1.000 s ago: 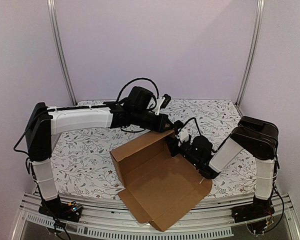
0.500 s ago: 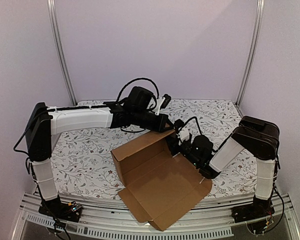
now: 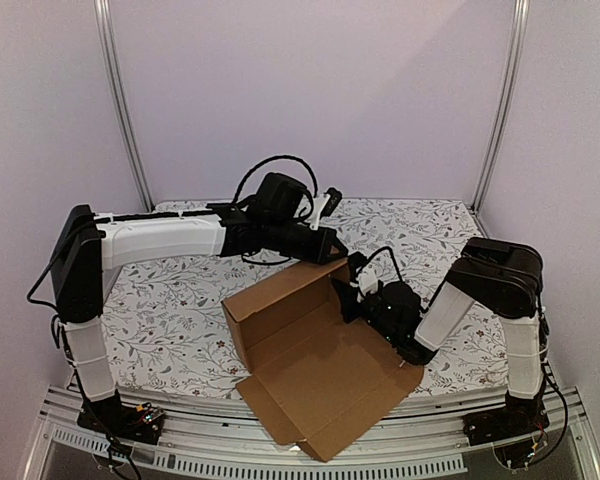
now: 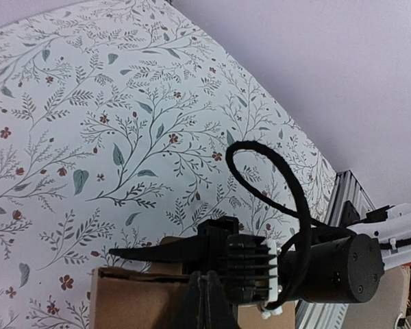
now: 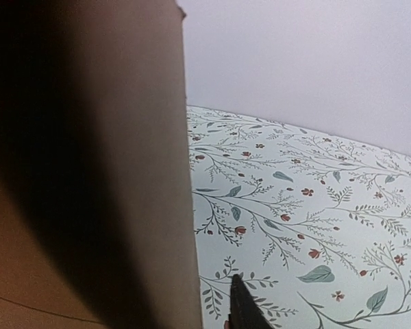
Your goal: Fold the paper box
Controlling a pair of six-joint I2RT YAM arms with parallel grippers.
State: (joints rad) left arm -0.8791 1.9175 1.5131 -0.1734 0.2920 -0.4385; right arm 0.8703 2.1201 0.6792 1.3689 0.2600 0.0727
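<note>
The paper box (image 3: 320, 370) is a brown cardboard sheet lying mid-table with its back wall raised. My left gripper (image 3: 332, 245) is shut at the top right corner of that wall. In the left wrist view its closed fingers (image 4: 207, 291) rest against the wall's top edge (image 4: 137, 301). My right gripper (image 3: 352, 285) is at the box's right side. In the right wrist view an upright cardboard flap (image 5: 89, 171) fills the left half. One dark fingertip (image 5: 241, 301) stands just right of the flap with a strip of tablecloth between them. The other finger is hidden behind the flap.
The floral tablecloth (image 3: 170, 310) covers the table. The box's front flap (image 3: 310, 445) hangs over the near rail (image 3: 380, 462). Metal posts (image 3: 120, 100) stand at the back corners. A black cable loop (image 4: 281, 185) arches over the right gripper's body (image 4: 329, 271).
The right arm has leaned in toward the box, its upper links shifting left. The box and the left arm have not moved.
</note>
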